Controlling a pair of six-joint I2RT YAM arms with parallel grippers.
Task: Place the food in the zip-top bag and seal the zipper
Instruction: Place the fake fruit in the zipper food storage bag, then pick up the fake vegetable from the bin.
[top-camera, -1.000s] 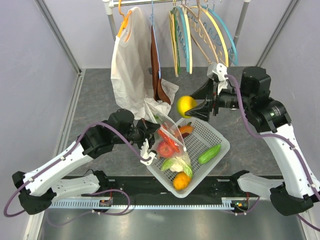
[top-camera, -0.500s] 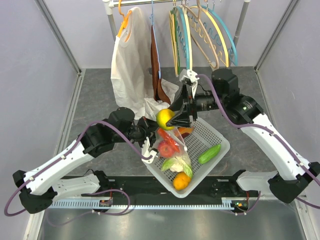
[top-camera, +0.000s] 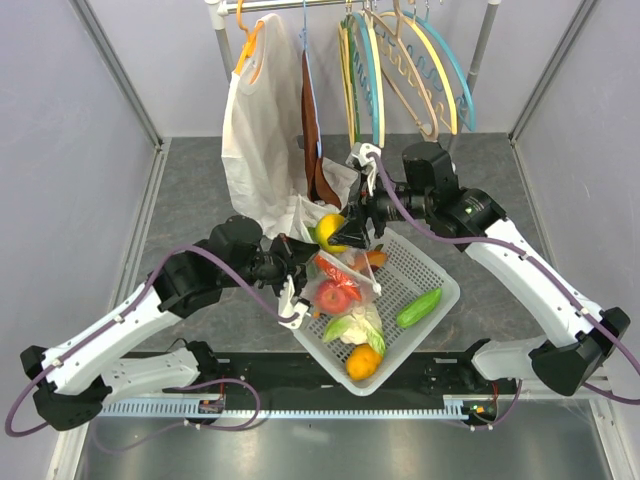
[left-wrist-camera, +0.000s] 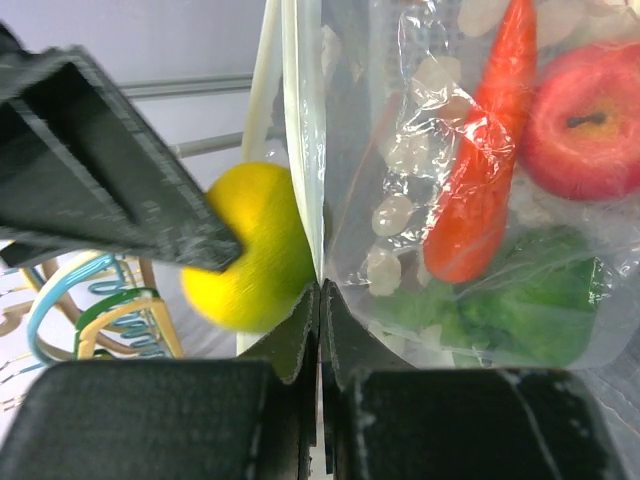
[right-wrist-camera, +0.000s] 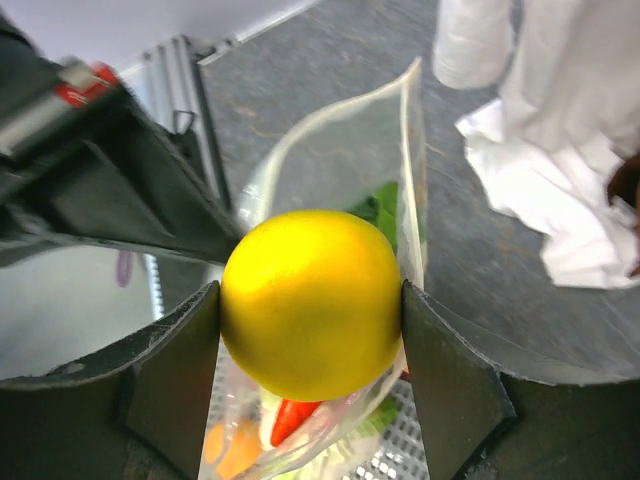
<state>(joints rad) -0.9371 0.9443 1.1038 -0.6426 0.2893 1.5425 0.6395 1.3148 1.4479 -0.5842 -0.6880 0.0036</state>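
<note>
Left claw (top-camera: 292, 268): fully closed, it pinches one edge of the bag mouth and holds the bag up over the left corner of the basket.
Bag (top-camera: 345, 285): clear, dotted, hanging with the mouth upward. Inside I see a red apple (top-camera: 332, 297), a red chili (left-wrist-camera: 480, 170) and something green (left-wrist-camera: 520, 305).
Zipper: along the mouth edge; not sealed, the mouth stands apart in the right wrist view.
Right claw (top-camera: 345, 232): wide open around a yellow fruit (top-camera: 329, 231), one finger on each side of it, right at the bag mouth.
Basket (top-camera: 425, 270): white lattice, near the front edge of the bench. A cucumber (top-camera: 418, 307), an orange piece (top-camera: 363, 362) and a cauliflower (top-camera: 338, 328) lie in it.
Step in hand: putting the yellow fruit into the bag, I judge.
Next move: lower the fruit past the mouth edges, then open the fingers; the left claw must keep the mouth up. More food waits, so sealing comes later.
</note>
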